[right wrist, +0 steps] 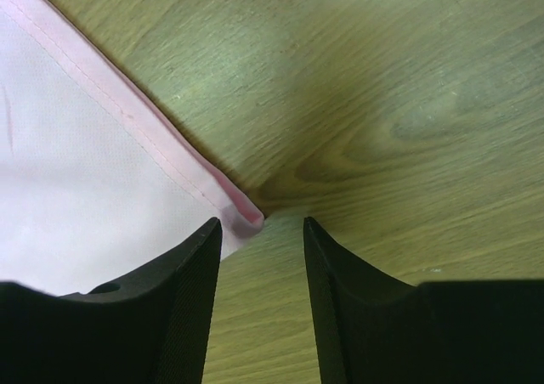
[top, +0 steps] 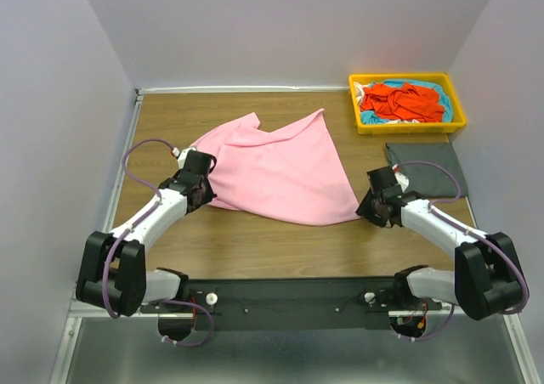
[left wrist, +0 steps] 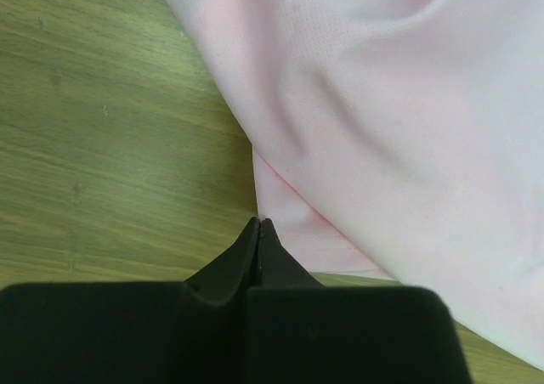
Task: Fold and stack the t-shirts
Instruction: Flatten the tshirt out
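**Arms (top: 153, 218) low, grippers at the pink shirt's (top: 280, 167) edges**

From bases at the near edge, both arms stretch forward, elbows out, wrists tipped down to the table (top: 297, 248). Left gripper (left wrist: 257, 224): tips pressed together right at the shirt's left edge; can't tell if any cloth is nipped. Right gripper (right wrist: 262, 223): fingers spread, straddling the right corner hem. Pink shirt lies rumpled mid-table. Past the right arm, the grey shirt (top: 429, 165) lies flat. Farthest back, the tray (top: 408, 129) holds the orange-red shirt (top: 399, 102) over the turquoise shirt (top: 442, 95).

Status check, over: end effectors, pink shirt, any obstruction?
Left end effector shut at edge of pink t-shirt, grip unconfirmed. Right end effector open, straddling its corner. Dark grey t-shirt beside it, not blocking.
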Tool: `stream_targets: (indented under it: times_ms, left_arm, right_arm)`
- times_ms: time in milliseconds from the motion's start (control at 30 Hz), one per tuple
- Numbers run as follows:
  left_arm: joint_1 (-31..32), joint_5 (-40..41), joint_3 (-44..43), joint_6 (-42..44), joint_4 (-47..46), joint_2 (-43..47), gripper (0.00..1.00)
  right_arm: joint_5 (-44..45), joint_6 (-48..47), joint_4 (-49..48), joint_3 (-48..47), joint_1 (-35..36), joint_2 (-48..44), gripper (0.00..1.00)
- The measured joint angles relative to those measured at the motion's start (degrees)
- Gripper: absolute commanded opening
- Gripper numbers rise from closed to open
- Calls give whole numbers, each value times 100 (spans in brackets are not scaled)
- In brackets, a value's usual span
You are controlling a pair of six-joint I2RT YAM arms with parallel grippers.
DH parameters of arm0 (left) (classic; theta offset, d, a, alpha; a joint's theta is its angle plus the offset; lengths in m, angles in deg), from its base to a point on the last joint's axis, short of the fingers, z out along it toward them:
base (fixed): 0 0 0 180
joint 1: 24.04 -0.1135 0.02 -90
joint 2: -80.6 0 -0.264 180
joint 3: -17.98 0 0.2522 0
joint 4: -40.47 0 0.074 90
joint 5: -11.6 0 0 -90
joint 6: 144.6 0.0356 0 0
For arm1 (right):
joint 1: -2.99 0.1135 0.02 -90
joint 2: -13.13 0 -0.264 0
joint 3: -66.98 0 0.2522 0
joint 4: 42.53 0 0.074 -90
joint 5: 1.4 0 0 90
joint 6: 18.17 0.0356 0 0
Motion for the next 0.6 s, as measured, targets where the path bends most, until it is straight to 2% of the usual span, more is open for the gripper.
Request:
stream_targets:
  times_ms: [600]
  left_arm:
    - [0,-269,223,164,-273,282,0]
  right_arm:
    - [157,142,601,-820,299,922,49]
